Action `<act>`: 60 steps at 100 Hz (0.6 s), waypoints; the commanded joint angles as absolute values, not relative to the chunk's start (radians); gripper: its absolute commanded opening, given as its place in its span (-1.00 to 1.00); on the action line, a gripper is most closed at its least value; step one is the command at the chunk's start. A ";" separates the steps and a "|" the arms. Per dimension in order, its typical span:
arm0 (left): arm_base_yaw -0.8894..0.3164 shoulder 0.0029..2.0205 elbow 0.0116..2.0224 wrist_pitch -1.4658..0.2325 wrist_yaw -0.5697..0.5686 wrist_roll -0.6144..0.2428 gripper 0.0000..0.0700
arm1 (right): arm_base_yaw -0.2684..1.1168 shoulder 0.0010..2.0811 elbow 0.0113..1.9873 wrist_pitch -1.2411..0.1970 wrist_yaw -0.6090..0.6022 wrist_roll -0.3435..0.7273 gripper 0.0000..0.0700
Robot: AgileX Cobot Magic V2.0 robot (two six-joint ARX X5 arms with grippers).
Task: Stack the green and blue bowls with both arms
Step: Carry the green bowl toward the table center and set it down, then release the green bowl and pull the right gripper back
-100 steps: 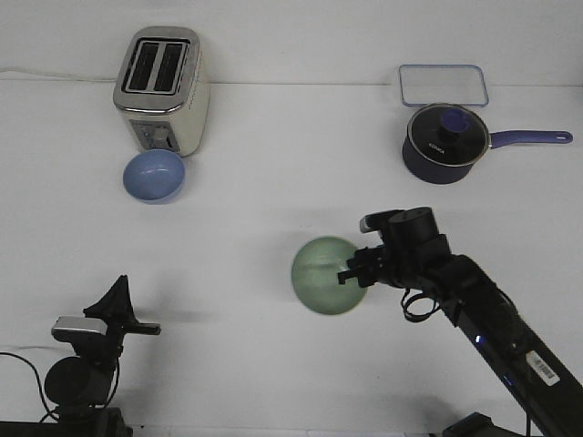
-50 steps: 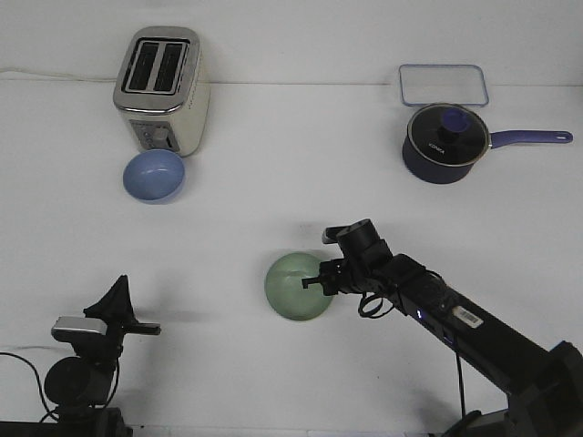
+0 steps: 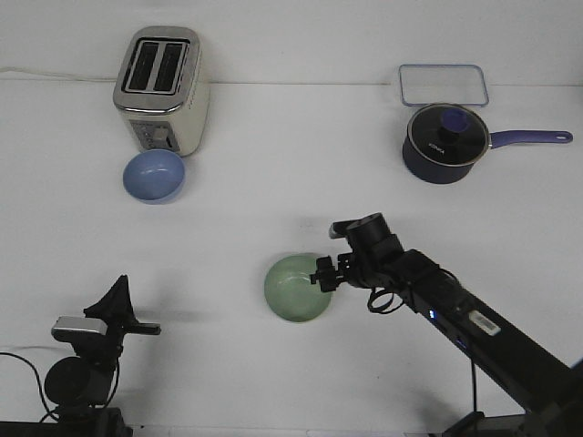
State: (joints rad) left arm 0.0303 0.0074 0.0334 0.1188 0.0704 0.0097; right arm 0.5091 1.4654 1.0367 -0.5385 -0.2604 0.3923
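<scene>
The pale green bowl (image 3: 293,289) stands upright on the white table, low in the middle of the front view. My right gripper (image 3: 323,274) reaches in from the right and its fingers pinch the bowl's right rim. The light blue bowl (image 3: 154,175) stands empty at the far left, right in front of the toaster. My left gripper (image 3: 119,293) is parked at the bottom left, far from both bowls. Its fingers point up, closed to a tip, and hold nothing.
A cream toaster (image 3: 162,89) stands behind the blue bowl. A dark navy saucepan (image 3: 442,144) with a glass lid and a long handle stands at the far right. A clear lidded container (image 3: 443,85) lies behind it.
My right arm carried the green bowl to the left and lowered it. The bowl went from tilted on its side to upright on the table. The left arm has not moved.
</scene>
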 commanded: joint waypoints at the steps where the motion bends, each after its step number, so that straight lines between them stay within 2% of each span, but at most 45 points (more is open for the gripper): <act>1: 0.031 0.007 0.014 0.129 0.068 0.011 -0.96 | 0.482 1.401 1.083 -0.538 -0.254 0.326 0.08; 14: 0.031 0.007 0.014 0.130 0.068 0.010 -0.96 | 0.378 1.254 1.108 -0.545 -0.254 0.241 0.07; 38: 0.031 0.007 0.014 0.137 0.068 0.004 -0.96 | 0.092 1.021 1.086 -0.523 -0.299 0.041 0.07; 52: 0.031 0.007 0.019 0.135 0.068 -0.052 -0.97 | -0.048 0.889 0.983 -0.477 -0.348 0.023 0.07; 60: 0.031 0.007 0.025 0.161 0.067 -0.158 -0.97 | -0.099 0.809 0.883 -0.409 -0.387 0.027 0.07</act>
